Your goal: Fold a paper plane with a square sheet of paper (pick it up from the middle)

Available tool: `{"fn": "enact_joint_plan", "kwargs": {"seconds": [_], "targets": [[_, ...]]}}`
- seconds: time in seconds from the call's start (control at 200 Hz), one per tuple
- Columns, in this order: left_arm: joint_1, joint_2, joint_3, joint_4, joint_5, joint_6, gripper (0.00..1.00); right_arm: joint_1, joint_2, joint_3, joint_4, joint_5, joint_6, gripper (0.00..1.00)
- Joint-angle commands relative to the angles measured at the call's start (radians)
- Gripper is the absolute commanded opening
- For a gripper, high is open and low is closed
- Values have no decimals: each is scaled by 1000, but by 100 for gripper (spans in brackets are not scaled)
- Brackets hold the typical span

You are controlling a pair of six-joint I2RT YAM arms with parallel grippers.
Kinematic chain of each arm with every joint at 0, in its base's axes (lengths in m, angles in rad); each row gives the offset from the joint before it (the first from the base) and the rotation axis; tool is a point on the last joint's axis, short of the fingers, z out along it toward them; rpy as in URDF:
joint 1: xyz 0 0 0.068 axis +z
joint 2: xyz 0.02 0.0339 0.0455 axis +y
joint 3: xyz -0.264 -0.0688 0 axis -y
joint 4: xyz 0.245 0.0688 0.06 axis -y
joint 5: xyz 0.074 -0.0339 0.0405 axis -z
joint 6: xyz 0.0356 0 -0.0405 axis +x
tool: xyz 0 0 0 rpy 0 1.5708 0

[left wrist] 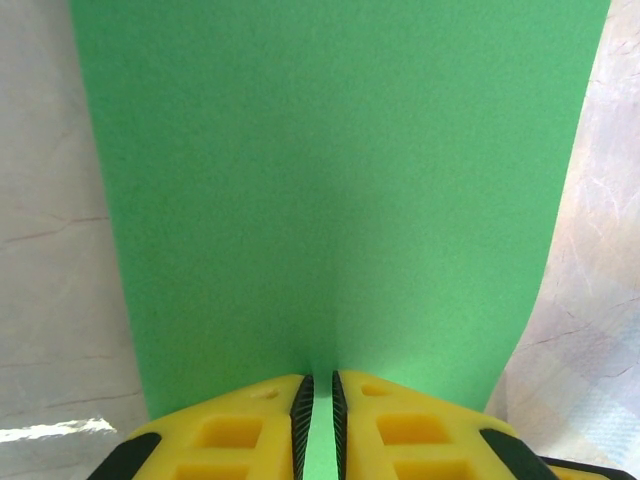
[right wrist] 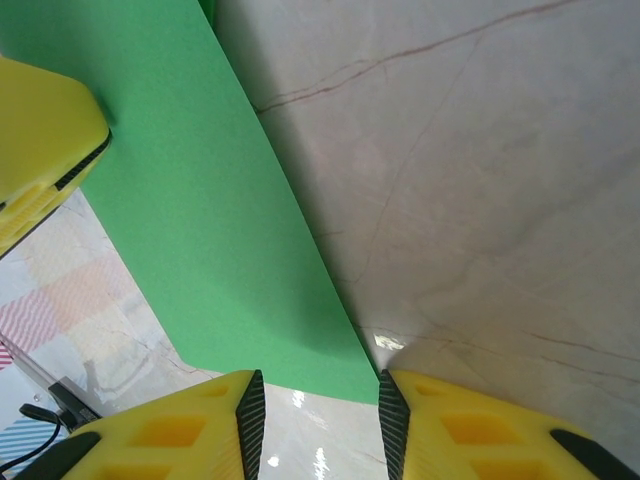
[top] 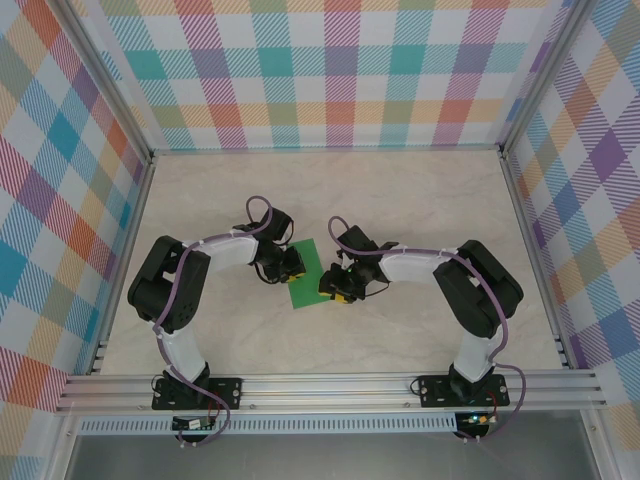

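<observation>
The square sheet of paper (top: pixel 306 274) lies at the middle of the tabletop (top: pixel 420 200), between the two hands. The left hand (top: pixel 289 264) is at its left edge and the right hand (top: pixel 337 287) at its near right corner.

From the left wrist, the left hand (left wrist: pixel 322 388) is pinched nearly shut on the near edge of the sheet (left wrist: pixel 330 180), at about the middle of that edge. The green surface runs straight out from the pads.

The coming move seems to turn on the right hand. From its wrist camera, the right hand (right wrist: pixel 315 385) has its jaws a moderate way apart and grips nothing. A corner of the sheet (right wrist: pixel 200 200) ends just ahead of the gap, close to the right finger. The edge runs diagonally away to the upper left, where the left hand (right wrist: pixel 90 160) clamps it.

From above, the sheet reads as a narrow strip running near to far, so its tilt is hard to judge. The right wrist view adds a shadow on the tabletop (right wrist: pixel 480 200) beside the edge, suggesting that side is raised.
</observation>
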State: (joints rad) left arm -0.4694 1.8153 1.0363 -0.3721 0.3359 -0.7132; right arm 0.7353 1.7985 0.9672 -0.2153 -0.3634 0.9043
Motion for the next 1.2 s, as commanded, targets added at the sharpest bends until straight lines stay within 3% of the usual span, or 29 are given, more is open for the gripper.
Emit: {"fn": "enact_joint_plan", "kwargs": {"seconds": [0.0, 0.185, 0.925, 1.2], "targets": [[8, 49, -33, -48, -48, 7, 17, 13, 8, 32, -47, 25, -33, 38], [9, 50, -35, -47, -52, 7, 17, 13, -18, 39, -101, 124, -62, 40], [8, 47, -41, -46, -48, 4, 17, 24, -1, -12, 148, -85, 14, 34], [8, 45, -45, -42, -49, 6, 17, 15, 33, 8, 218, -42, -1, 35]]}}
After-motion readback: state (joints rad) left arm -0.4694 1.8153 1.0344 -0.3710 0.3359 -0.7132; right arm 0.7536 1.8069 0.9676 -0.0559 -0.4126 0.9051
